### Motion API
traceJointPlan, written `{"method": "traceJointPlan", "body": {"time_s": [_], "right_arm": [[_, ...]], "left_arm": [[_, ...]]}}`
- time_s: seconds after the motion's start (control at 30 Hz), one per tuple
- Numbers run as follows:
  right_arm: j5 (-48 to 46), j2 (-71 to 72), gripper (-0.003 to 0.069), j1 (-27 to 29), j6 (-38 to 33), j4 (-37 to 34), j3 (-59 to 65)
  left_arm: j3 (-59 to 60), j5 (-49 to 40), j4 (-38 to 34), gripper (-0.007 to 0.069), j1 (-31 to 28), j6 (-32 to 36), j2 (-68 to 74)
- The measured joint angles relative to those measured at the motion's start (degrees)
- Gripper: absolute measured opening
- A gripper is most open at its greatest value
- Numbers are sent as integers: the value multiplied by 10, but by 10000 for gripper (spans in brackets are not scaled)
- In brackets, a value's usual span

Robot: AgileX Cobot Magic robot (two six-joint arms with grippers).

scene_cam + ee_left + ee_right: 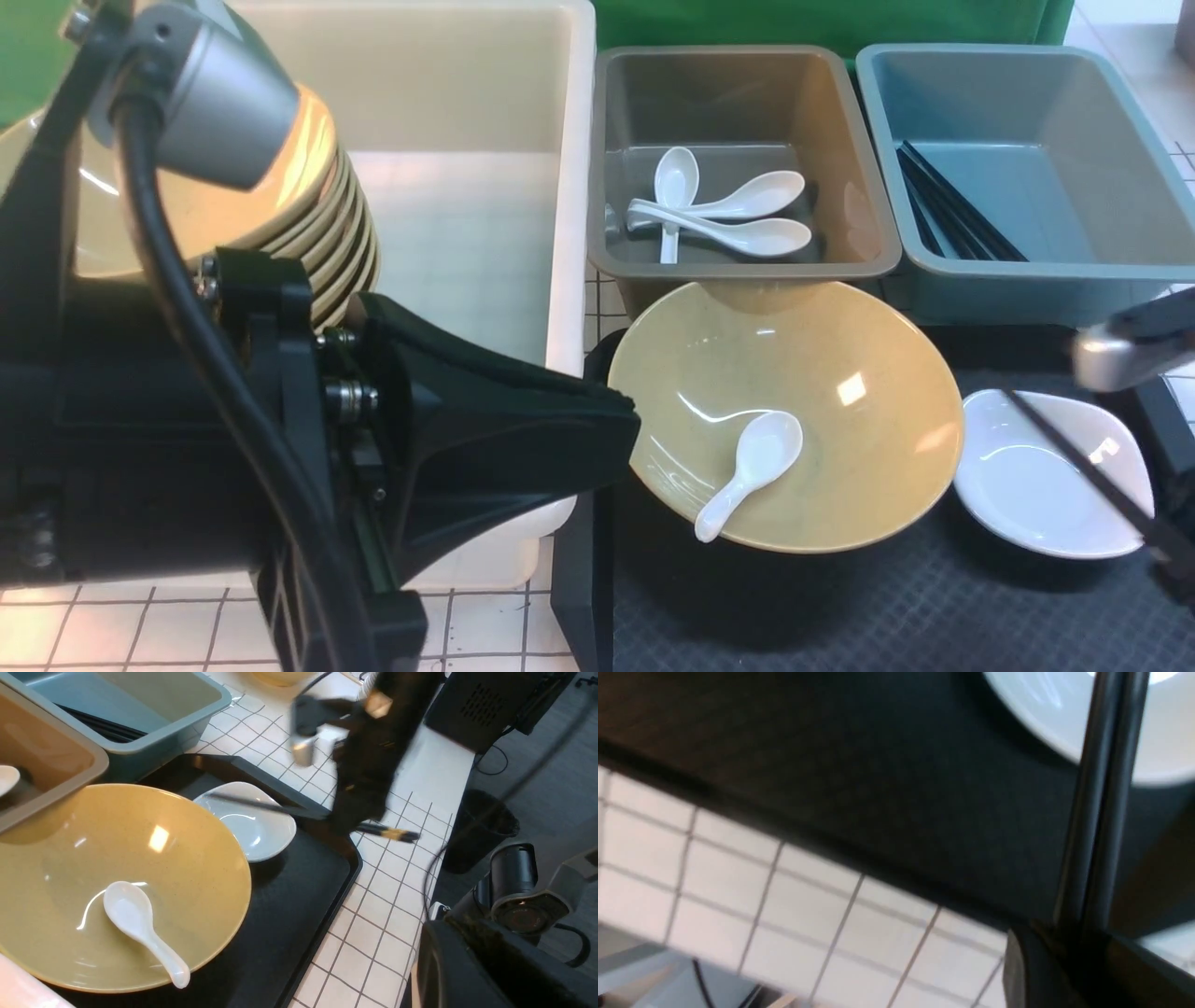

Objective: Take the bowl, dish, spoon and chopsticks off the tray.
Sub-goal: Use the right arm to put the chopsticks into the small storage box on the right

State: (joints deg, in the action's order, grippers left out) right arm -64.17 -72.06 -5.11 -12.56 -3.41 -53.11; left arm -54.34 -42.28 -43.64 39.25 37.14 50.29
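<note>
The black tray (840, 607) carries the olive-yellow bowl (784, 392), and the white spoon (752, 462) lies inside it. The small white dish (1036, 485) stands to the bowl's right. The black chopsticks (1074, 457) slant across the dish. My right gripper (1172, 551) is shut on their thick part at the tray's right edge. In the left wrist view, the right gripper (355, 823) clamps the chopsticks (261, 805) and their gold bands stick out behind it. The chopsticks (1106, 812) run into the jaws in the right wrist view. My left gripper (627, 411) is shut and empty beside the bowl's left rim.
A white tub (485, 187) at the back left holds a stack of olive-yellow bowls (327, 224). Behind the tray, a grey bin (747, 56) holds three white spoons and a blue bin (1027, 65) holds black chopsticks. The table has white tiles (373, 914).
</note>
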Motion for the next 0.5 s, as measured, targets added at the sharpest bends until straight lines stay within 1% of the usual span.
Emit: {"method": "traceJointPlan", "body": {"time_s": [0.13,0.23,0.33,0.43,0.47,0.5], "right_arm": [[-17,57,141,0,26,0,-54],[-4,40,141,0,31,0,-120],[20,-15,141,0,30,0,-192],[58,-136,141,8,21,-2,-295],[68,-172,141,13,20,-4,-327],[74,-200,141,18,20,-4,-354]], "left_arm": [[0,26,-8,-1,0,24,0],[0,54,-47,-1,0,60,0],[0,78,-98,-1,0,127,0],[0,116,-163,-1,0,219,1],[0,130,-184,-1,0,243,1],[0,134,-194,-1,0,250,1]]}}
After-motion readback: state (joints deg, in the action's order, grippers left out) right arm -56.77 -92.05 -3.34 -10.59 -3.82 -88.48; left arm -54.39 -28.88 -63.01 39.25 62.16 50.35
